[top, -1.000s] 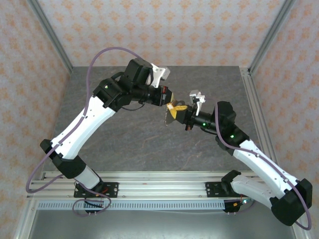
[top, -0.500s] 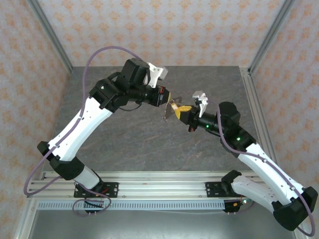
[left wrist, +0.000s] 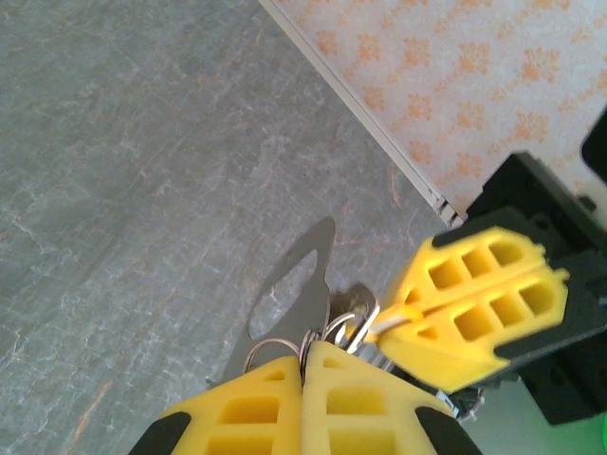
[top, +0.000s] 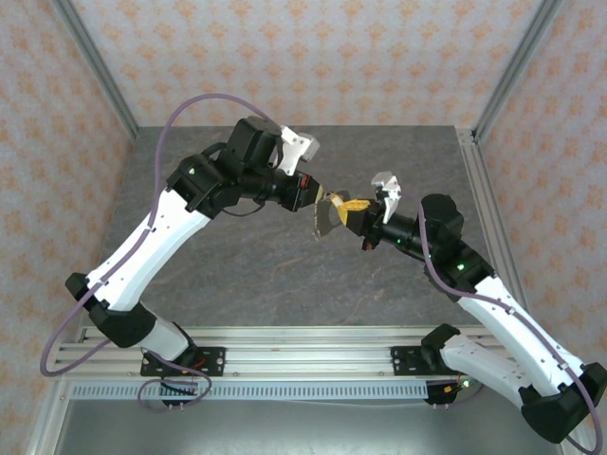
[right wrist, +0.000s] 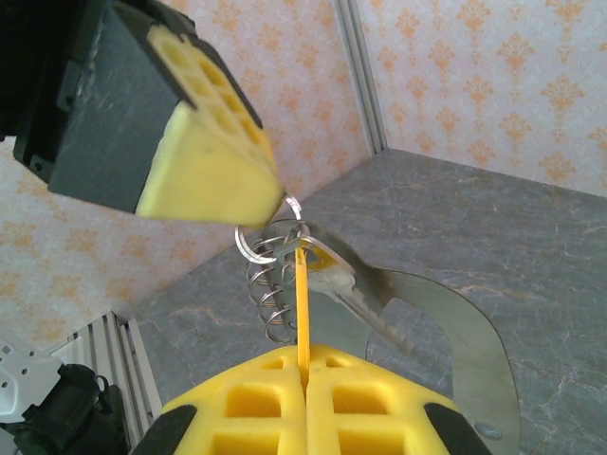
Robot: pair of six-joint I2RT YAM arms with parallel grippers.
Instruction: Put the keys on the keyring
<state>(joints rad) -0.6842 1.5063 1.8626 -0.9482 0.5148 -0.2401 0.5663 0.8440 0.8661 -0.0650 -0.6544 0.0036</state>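
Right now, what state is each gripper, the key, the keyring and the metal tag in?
left gripper: shut on the keyring.
right gripper: shut on the key.
keyring: held in the air.
key: edge-on at the keyring; threading unclear.
metal tag: hanging, apparently from the keyring.

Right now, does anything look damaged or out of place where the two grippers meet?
One oddity: under the keyring in the left gripper, wire loops hang pulled apart like a spring, beside a flat metal tag. Whether that is damage, I cannot tell.
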